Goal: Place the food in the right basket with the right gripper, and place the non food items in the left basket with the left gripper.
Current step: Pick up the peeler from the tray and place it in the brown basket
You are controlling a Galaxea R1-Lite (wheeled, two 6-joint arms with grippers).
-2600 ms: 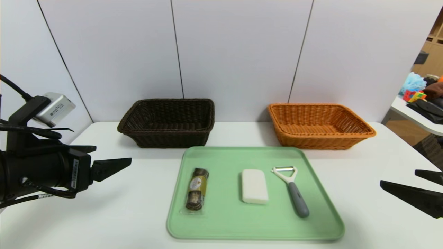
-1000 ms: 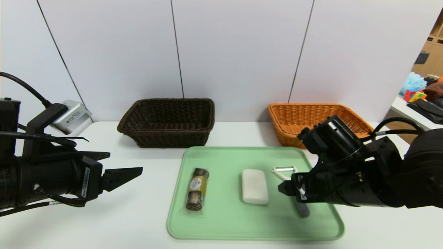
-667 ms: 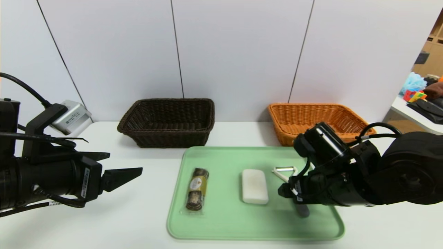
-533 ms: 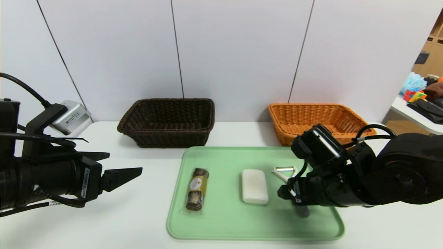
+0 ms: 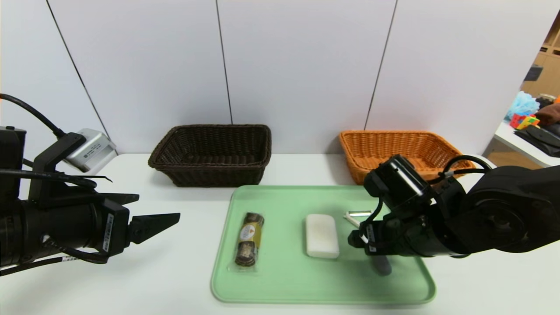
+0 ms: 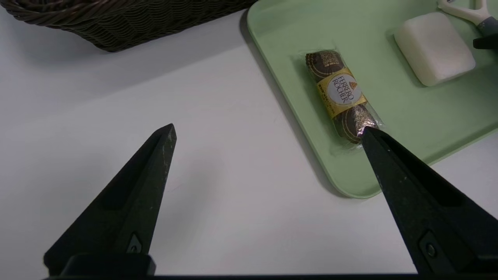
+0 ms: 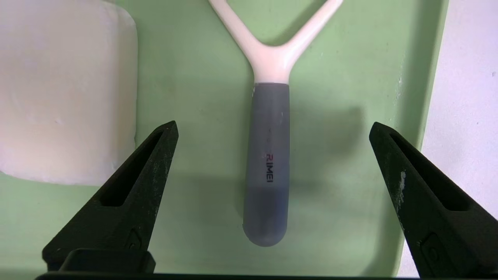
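Head view: a green tray point(image 5: 284, 284) is lying on the white table point(image 5: 144, 275), with both baskets sitting beyond it.
Left basket point(image 5: 214, 175): dark brown wicker, it is standing beyond the tray on the robot's left side.
Right basket point(image 5: 389, 146): orange-tan wicker, it is standing on the robot's right side; the right arm is hiding part of it.
Cookies point(image 5: 246, 251): the dark stack in its clear sleeve is lying on the tray's left part, its gold label reading "Ferrero Rocher".
Soap-like bar point(image 5: 322, 236): white and rounded, it is resting between the cookies and the peeler, touching neither.
Peeler point(image 7: 269, 147): it is lying on the tray's right part, its grey handle showing "RIMEI"; in the head view the right arm is covering part of it.
Right pincer point(image 7: 275, 123): it is hovering over the peeler handle, spreading wide with one finger on each side and holding nothing.
Left pincer point(image 6: 269, 127): it is hanging over the table left of the tray, gaping wide and gripping nothing.
Background: a light blue item point(image 5: 523, 105) and a multicoloured cube point(image 5: 525, 120) are sitting on a side surface at far right.
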